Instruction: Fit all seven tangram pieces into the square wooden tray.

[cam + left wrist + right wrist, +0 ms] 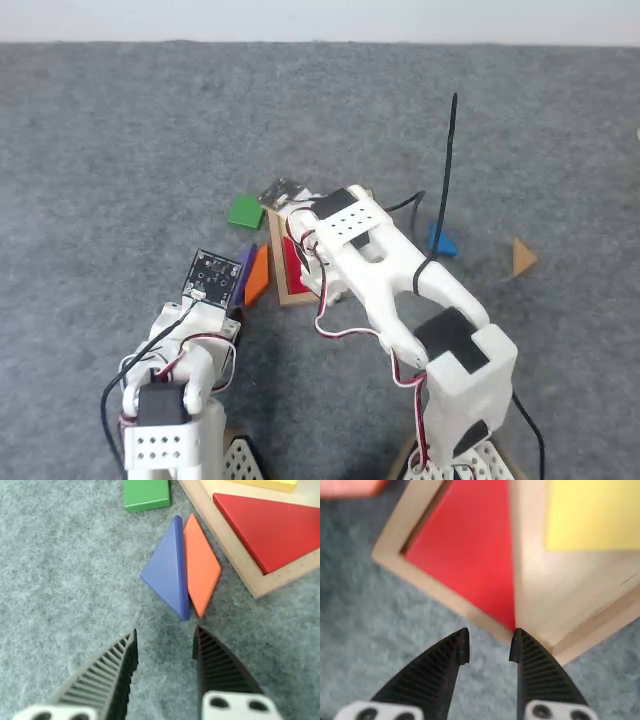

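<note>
Grey felt covers the bench [120,150]. The left pincer [165,632] stands open, jaws apart, just short of a blue-violet triangle [165,570] and an orange piece [201,567] lying edge to edge, touching. Beyond them is the wooden tray [250,580], holding a red triangle [270,525] and a yellow piece [590,515]. A green piece [146,492] lies farther ahead, outside the tray. The right pincer [490,632] is open too, over the felt just off the tray's rim, the red triangle's tip right ahead. A blue piece [441,241] and a tan triangle [522,257] lie well apart from both pincers.
</note>
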